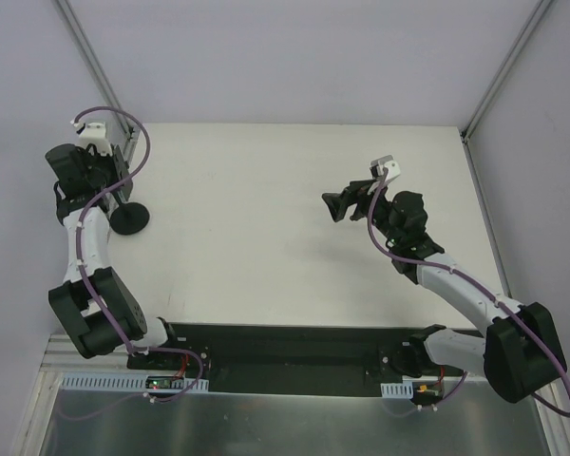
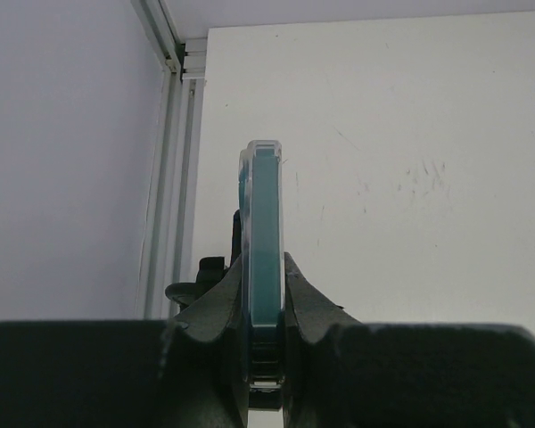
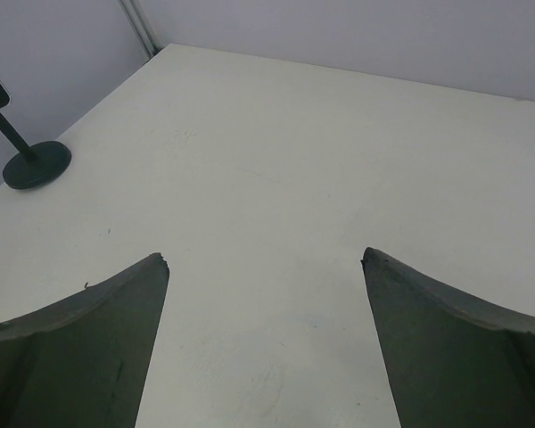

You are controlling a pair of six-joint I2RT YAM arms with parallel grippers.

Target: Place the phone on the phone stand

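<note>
At the near edge, a black mounting strip (image 1: 285, 347) is seen across the bench (image 1: 266, 256), and both arm bases are bolted to it.

Further in, on the right side, the right gripper (image 3: 263, 259) is held above bare bench surface with its jaws spread wide; nothing is seen between them, and nothing is touched by them.

At about the same depth on the left side, the round disc base of the phone stand (image 1: 130, 219) is set flat on the bench, close to its left edge; a thin stem rises from the disc.

Just beyond, the left gripper (image 2: 266, 267) is clamped tight on the phone (image 2: 266, 192); the phone is pinched across its two flat faces, is seen edge-on in the left wrist view with a clear rim and a dark teal edge, and projects well past the fingertips. The phone is held at the top of the stand's stem; a black part of the stand is visible just beside it on its left; whether the phone is seated in the holder cannot be determined.

Faint scuff marks (image 2: 423, 174) are noted on the bench beyond the phone.

At the far side, the bench is bounded by grey walls (image 1: 285, 57) and aluminium frame posts (image 1: 85, 47).
</note>
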